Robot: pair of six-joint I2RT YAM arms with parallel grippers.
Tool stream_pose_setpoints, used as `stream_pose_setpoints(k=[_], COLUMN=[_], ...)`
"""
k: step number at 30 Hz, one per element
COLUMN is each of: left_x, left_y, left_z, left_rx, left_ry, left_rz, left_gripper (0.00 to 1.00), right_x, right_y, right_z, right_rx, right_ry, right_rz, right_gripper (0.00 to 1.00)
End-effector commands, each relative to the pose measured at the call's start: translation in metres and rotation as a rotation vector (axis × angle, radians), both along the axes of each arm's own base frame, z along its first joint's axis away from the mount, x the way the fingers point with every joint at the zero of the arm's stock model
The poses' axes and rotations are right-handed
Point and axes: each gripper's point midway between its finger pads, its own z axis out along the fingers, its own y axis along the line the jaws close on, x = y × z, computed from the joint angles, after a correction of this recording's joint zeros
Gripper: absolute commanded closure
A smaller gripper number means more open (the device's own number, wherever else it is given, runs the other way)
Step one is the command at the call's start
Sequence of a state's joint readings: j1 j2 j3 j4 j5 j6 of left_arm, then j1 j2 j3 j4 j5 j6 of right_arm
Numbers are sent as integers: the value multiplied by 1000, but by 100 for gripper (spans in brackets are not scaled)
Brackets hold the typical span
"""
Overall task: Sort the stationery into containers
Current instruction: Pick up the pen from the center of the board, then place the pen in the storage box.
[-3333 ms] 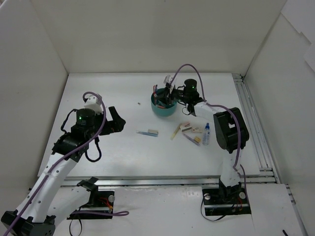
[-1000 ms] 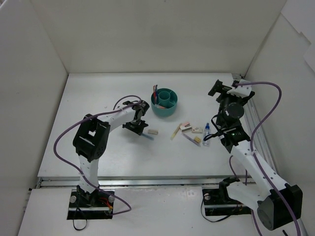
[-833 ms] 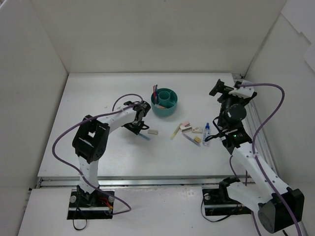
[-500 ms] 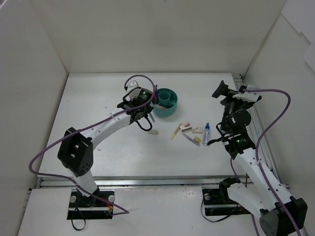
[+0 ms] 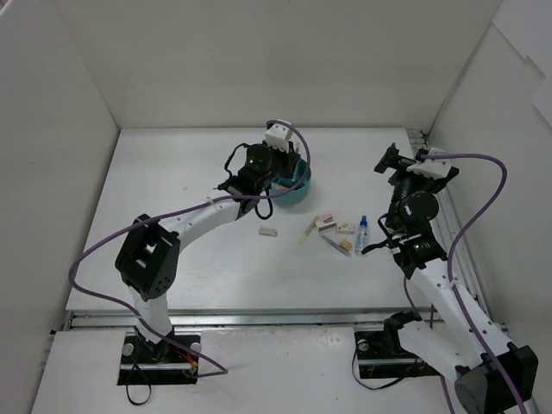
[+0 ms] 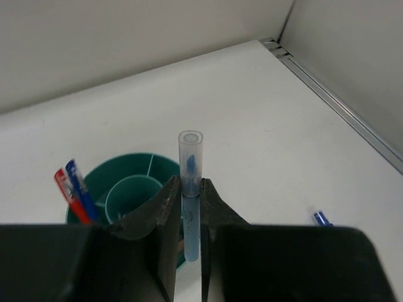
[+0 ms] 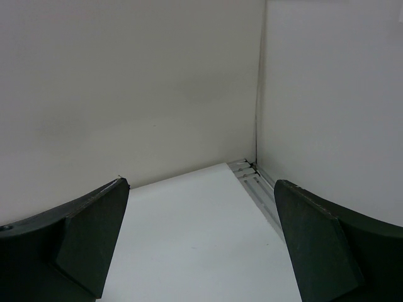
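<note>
Blue clear-capped pen (image 6: 190, 182) is clamped in left end effector (image 6: 189, 190) over round teal plastic organizer (image 6: 116, 171); centre it above one compartment before release. Right end effector (image 7: 201, 238) stands apart.

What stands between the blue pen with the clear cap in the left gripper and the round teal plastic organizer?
Nothing visible does. The left gripper holds the blue pen above the teal organizer; its centre cup looks empty, and red and blue pens stand in one side compartment.
</note>
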State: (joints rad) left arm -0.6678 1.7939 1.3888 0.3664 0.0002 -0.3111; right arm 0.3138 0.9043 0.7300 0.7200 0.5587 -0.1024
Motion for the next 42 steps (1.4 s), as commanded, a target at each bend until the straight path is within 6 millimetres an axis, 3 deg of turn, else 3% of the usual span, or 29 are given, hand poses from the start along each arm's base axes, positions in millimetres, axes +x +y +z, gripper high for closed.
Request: stream_pose_setpoints(k=[1, 2, 4, 7, 15, 36, 39, 42], left_x=[-7, -9, -4, -7, 1, 11, 10, 11], left_y=[-35, -41, -48, -63, -66, -50, -47, -45], left_z=[88, 92, 74, 65, 26, -21, -18, -23], left_rx=[18, 28, 82, 172, 262, 276, 263, 265], left_ry=[-365, -391, -396, -431, -412, -307, -310, -279], left_rz=[-216, -257, -283, -370, -368, -258, -242, -230], left_gripper=[100, 100, 100, 100, 100, 99, 95, 85], right_x=[-5, -5, -5, -4, -2, -2, -2, -3], right_y=[-13, -16, -17, -19, -24, -25, -24, -24], right_z=[20, 20, 20, 19, 17, 14, 16, 16], right_rx=[-4, -3, -10, -20, -20, -29, -27, -22], right_ry=[-53, -51, -46, -37, -30, -24, -30, -32], right_rz=[-75, -89, -95, -104, -123, -123, -117, -112], right_gripper=[2, 2, 2, 2, 2, 2, 2, 2])
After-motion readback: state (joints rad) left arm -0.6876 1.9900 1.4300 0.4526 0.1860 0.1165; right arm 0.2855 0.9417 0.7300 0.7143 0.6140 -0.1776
